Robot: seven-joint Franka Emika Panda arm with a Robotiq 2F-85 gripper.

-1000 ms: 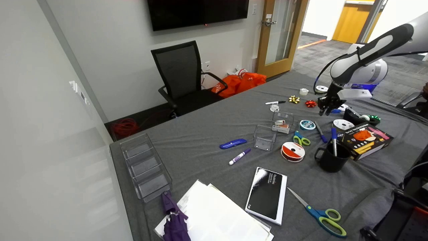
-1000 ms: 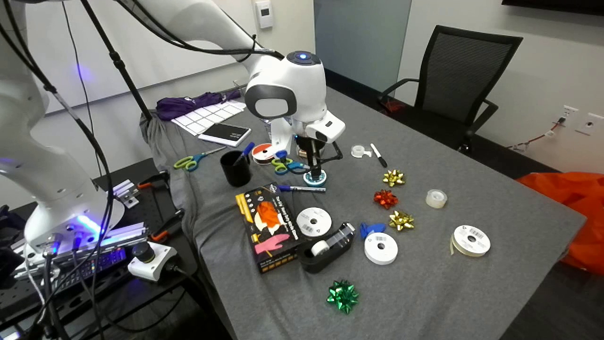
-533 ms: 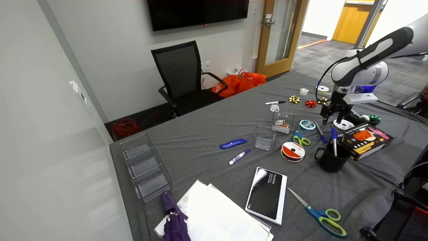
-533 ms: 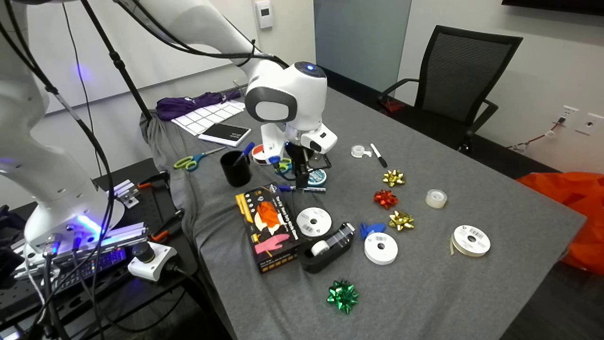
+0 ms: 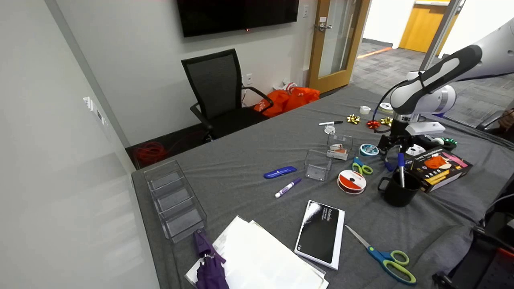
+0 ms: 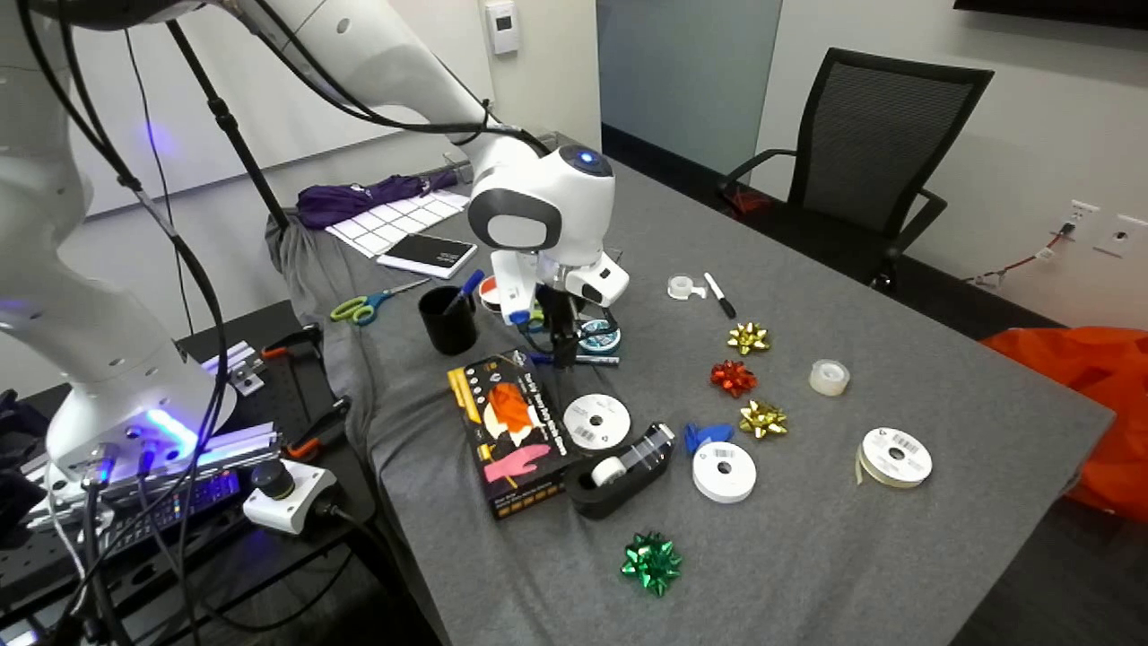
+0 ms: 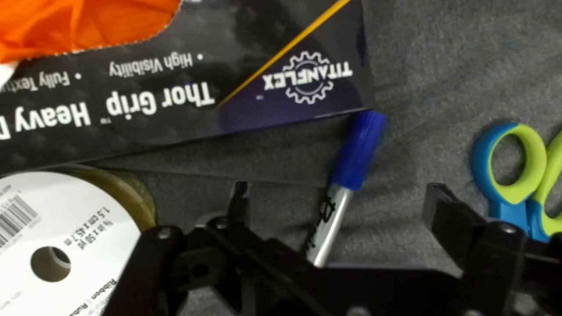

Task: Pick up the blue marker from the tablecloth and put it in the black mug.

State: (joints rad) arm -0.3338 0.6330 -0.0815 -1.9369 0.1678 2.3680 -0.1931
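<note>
The blue marker (image 7: pixel 358 151) lies flat on the dark grey tablecloth (image 6: pixel 807 556), its capped end close to a box corner. In the wrist view my gripper (image 7: pixel 337 192) is open, one finger on each side of the marker's silver barrel, neither touching it. The barrel's far end is hidden behind the gripper body. In an exterior view the gripper (image 6: pixel 563 359) hangs low over the marker (image 6: pixel 596 361), covering its middle. The black mug (image 5: pixel 400 193) stands upright nearby and shows in both exterior views. Another blue-capped marker (image 5: pixel 401 170) leans inside it.
A black glove box (image 6: pixel 511 431) borders the marker, with a white ribbon spool (image 7: pixel 88 219) alongside. Green-and-blue scissors (image 7: pixel 505 197) and a teal roll (image 6: pixel 599 336) lie on the opposite side. A tape dispenser (image 6: pixel 619 471) sits beyond the spool.
The gripper has opened wide and come down over the blue marker, shifting slightly toward the mug's side. The marker, the mug and the other objects stay where they were.
</note>
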